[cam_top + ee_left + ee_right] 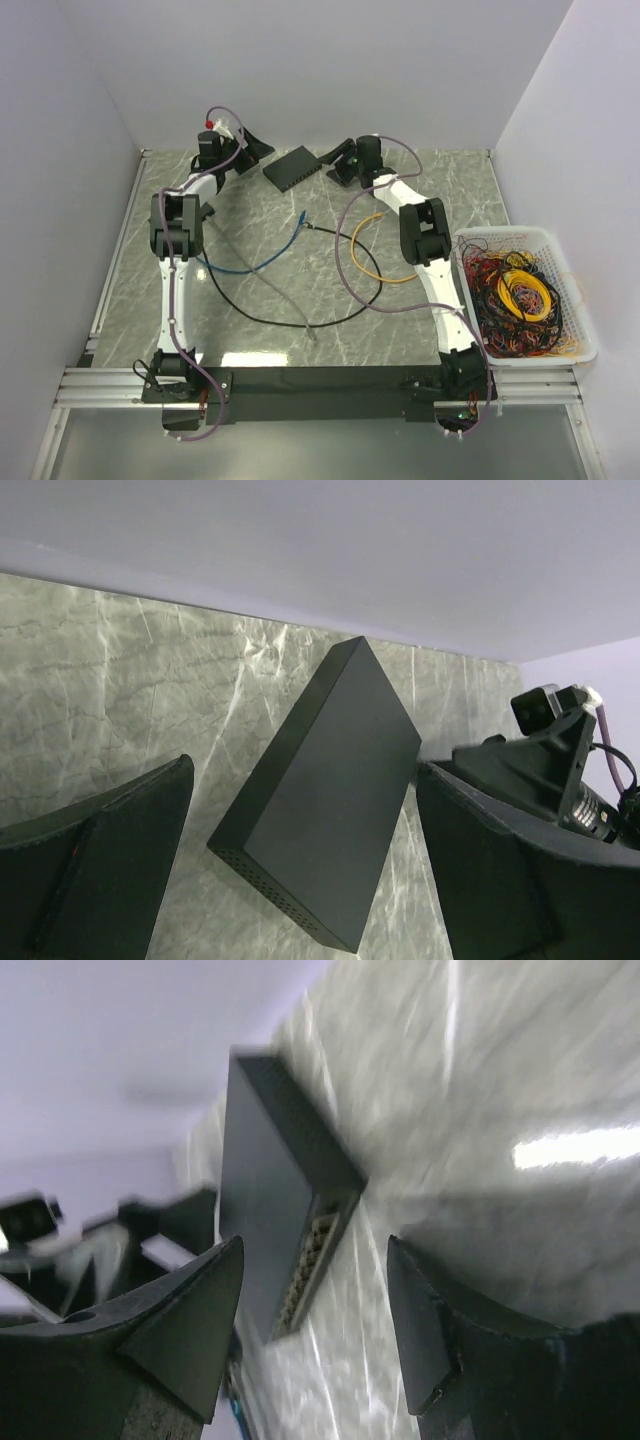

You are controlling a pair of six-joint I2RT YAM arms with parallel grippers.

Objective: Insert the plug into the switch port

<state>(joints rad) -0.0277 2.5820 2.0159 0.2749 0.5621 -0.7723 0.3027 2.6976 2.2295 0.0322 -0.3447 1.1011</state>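
The switch (293, 167), a dark grey box, lies at the far middle of the table (440, 190), with one arm's tool at each end. The left gripper (257, 150) sits just left of it, its fingers (120, 850) spread wide and holding nothing. The right gripper (333, 160) sits just right of it, its fingers (190, 1330) also apart and empty. Its wrist view looks along the box's side, where the switch port (312, 1255) row shows, blurred. The orange cable (372, 268) lies loose, nearer and to the right, beside the right arm and well apart from the box. Its plug is too small to make out. A blue cable (262, 262) and a black cable (270, 318) lie mid-table, and a white basket (575, 345) of cables sits at the right.
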